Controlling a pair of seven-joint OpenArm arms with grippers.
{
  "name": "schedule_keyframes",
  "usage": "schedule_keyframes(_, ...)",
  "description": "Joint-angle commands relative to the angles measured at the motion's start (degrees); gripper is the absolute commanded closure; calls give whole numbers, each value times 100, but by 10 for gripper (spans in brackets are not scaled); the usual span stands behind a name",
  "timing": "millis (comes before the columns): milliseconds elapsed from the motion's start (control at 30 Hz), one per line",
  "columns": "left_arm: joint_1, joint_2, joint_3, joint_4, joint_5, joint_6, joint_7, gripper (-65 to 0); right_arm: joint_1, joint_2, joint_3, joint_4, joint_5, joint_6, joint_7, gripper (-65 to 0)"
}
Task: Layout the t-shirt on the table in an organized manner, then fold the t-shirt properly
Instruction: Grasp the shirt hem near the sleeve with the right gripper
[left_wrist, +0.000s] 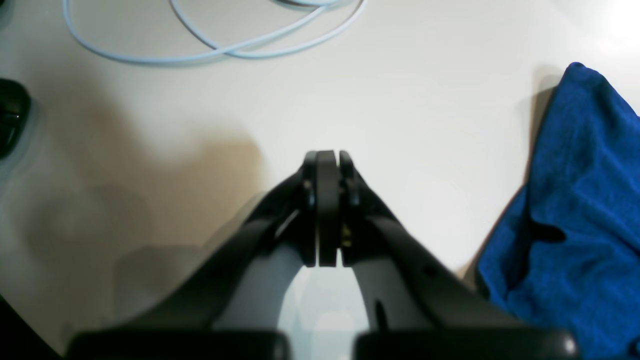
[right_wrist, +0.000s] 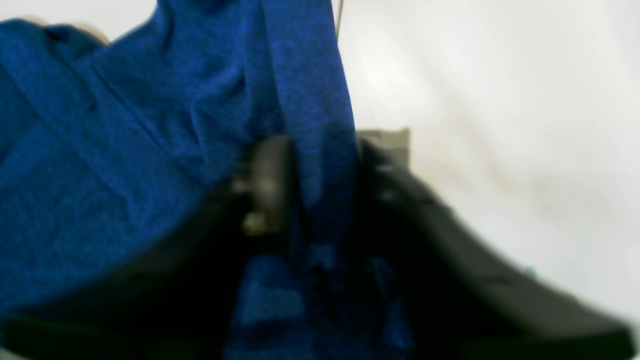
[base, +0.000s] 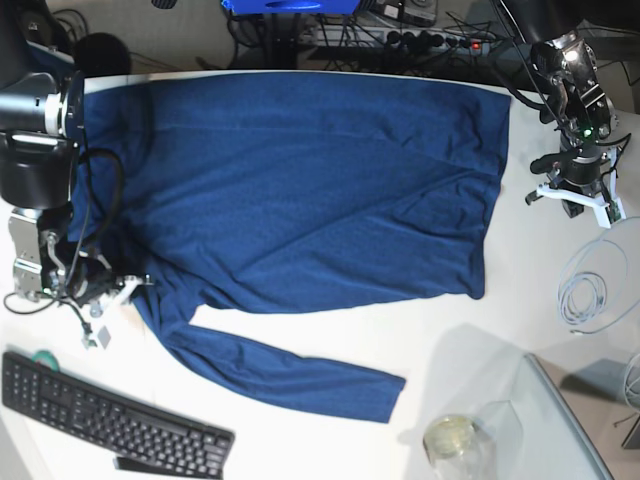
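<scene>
I had the t-shirt (base: 300, 170) spread mostly flat across the table (base: 470, 340), body open, 1 long sleeve trailing toward the near edge, wrinkles at its right side. My right gripper (right_wrist: 320, 175) had its jaws closing around a fold of cloth at the shirt's edge. The left gripper (left_wrist: 327, 160) was fully closed, empty, over bare table beside the shirt. By my reckoning, layout was nearly done; no fold yet made.

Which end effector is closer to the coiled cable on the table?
Left. The left end effector hovers right beside the cable; the right end effector is across the table, at the shirt.
</scene>
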Motion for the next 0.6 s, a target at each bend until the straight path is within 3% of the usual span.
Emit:
schedule_keyframes(0,-44,-96,-26,84,-24,3,-142,0,172,78,15,76,38,47,90,-89)
schedule_keyframes(67,-44,-96,-26,84,-15,3,-142,0,172,78,15,76,38,47,90,0)
schedule_keyframes(267,-35,-96,-26,84,3,3,-142,0,172,78,41,199,38,47,90,-2)
schedule_keyframes(567,-61,-96,-26,84,20,3,-142,0,-259,78,15,1790,38,47,-209,0)
